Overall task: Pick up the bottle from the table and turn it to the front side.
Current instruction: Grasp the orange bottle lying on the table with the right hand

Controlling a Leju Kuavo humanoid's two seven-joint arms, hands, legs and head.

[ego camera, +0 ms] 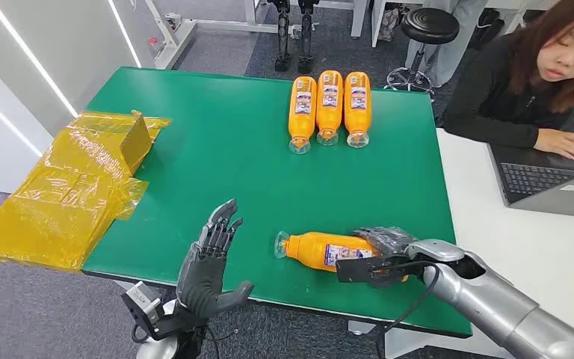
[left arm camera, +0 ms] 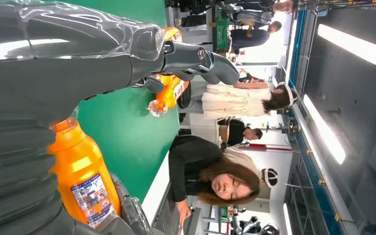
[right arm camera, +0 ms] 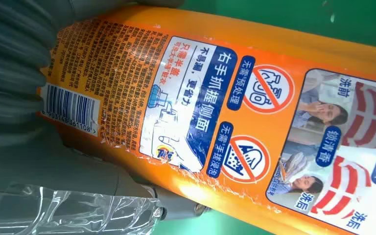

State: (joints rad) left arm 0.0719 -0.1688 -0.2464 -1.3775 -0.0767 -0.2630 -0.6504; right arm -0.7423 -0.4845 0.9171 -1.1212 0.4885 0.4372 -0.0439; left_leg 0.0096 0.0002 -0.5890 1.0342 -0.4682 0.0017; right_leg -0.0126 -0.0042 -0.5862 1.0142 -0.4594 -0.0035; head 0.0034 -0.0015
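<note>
Yellow plastic-wrapped packages (ego camera: pixel 67 187) overhang the green surface (ego camera: pixel 217 164) at its left edge; the left hand (ego camera: pixel 208 263) hovers with fingers apart, holding nothing. Three orange bottles (ego camera: pixel 329 105) lie at the far edge; the bottle (ego camera: pixel 321 250) lies near the front, the right hand (ego camera: pixel 381 250) clasping it; a person (ego camera: pixel 538 75) sits at a laptop (ego camera: pixel 549 179).

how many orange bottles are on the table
4. Three lie side by side at the far edge of the green table: left bottle, middle bottle, right bottle. The near bottle lies by the near edge, under the right hand.
</note>
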